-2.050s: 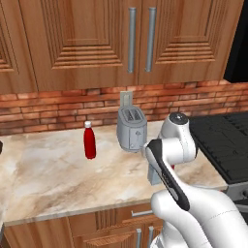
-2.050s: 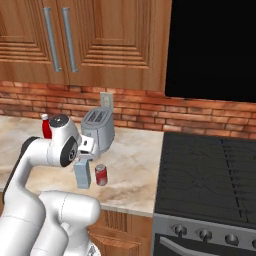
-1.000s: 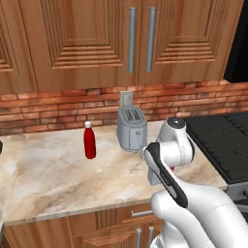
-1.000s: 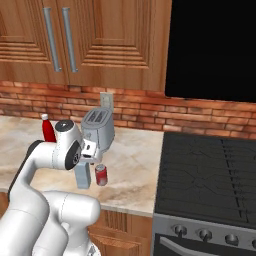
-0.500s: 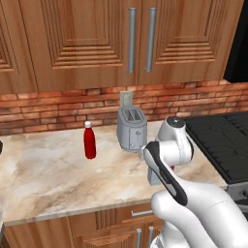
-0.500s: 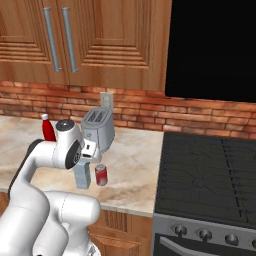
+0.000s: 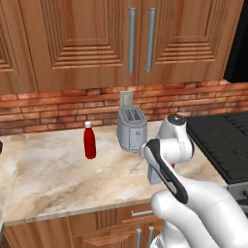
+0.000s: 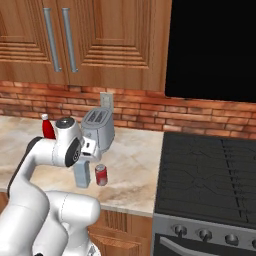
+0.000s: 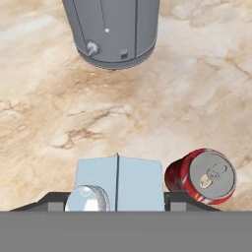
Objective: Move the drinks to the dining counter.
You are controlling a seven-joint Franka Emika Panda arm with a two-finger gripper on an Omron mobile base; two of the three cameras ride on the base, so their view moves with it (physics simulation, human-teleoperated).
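the gripper (image 9: 117, 204) sits low over the marbled worktop (image 7: 48, 179), clenched on the pale grey bottle (image 9: 119, 183): in the hand view the bottle's boxy pale body fills the space between the two dark finger tips (image 9: 51, 203), with its round cap at the lower left of it. in the right base view the same bottle (image 8: 82, 174) stands upright on the worktop (image 8: 130, 165) directly under the hand, near the front edge.

just beside the bottle, on its right in the hand view, stands the small red soda can (image 9: 202, 175), upright with its silver top facing the camera; whether the two touch i cannot tell. the right base view puts the can (image 8: 101, 175) close to the bottle, between it and the black stove (image 8: 210, 170).

farther back on the worktop stands the silver toaster (image 8: 98, 131), behind the hand and close to the brick wall (image 8: 150, 107); in the hand view its grey body (image 9: 111, 30) is at the top, well apart from the bottle and can.

the slim red bottle (image 7: 89, 141) with its white cap stands upright, well to the left of the toaster (image 7: 131, 128) in the left base view. above the brick hang wooden cabinets (image 7: 97, 38) with long metal handles.
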